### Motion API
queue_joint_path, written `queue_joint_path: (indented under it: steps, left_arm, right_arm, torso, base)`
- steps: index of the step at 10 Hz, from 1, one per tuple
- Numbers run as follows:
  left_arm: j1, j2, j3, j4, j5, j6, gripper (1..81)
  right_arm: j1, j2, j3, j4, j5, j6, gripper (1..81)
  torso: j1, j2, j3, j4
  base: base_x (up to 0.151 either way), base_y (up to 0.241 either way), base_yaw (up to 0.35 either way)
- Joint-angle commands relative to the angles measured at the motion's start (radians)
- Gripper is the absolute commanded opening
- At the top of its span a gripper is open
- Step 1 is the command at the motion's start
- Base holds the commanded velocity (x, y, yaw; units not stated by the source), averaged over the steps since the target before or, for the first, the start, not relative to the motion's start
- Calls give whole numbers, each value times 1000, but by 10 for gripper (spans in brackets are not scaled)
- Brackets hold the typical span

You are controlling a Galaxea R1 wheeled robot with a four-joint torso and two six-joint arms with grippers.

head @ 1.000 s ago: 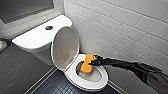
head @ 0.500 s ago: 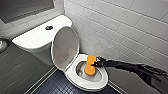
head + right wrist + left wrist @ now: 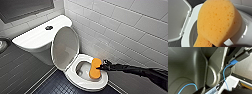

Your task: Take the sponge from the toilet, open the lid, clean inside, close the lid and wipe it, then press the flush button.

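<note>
The white toilet (image 3: 85, 85) stands against the tiled wall with its lid (image 3: 64, 47) raised upright toward the tank. My right gripper (image 3: 100, 67) reaches in from the right and is shut on the orange sponge (image 3: 95, 68), which rests over the right side of the bowl rim. In the right wrist view the sponge (image 3: 218, 22) looms large above the bowl, with the raised lid (image 3: 176, 18) beside it. The dark flush button (image 3: 49, 27) sits in the middle of the tank top. The left wrist view shows dark robot body panels and a blue cable (image 3: 224, 75).
White tiled wall (image 3: 125, 30) runs close along the toilet's right side. Dark mosaic floor (image 3: 53, 86) lies in front of the bowl. A grey panelled surface (image 3: 15, 67) sits to the left, with a round dark object at the far left edge.
The sponge and the right gripper have shifted slightly along the bowl rim; the lid stays raised.
</note>
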Motion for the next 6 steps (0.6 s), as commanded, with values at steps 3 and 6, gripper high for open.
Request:
queue_joint_path:
  steps: [3,6]
  left_arm:
    - [37,3,17,14,78,5,811]
    - [32,12,19,16,78,7,811]
  right_arm:
    - [49,-216,187,65,27,9,10]
    - [-30,-286,245,75,63,9,10]
  torso:
    - [0,0,0,0]
    - [0,0,0,0]
  base:
    - [0,0,0]
    - [0,0,0]
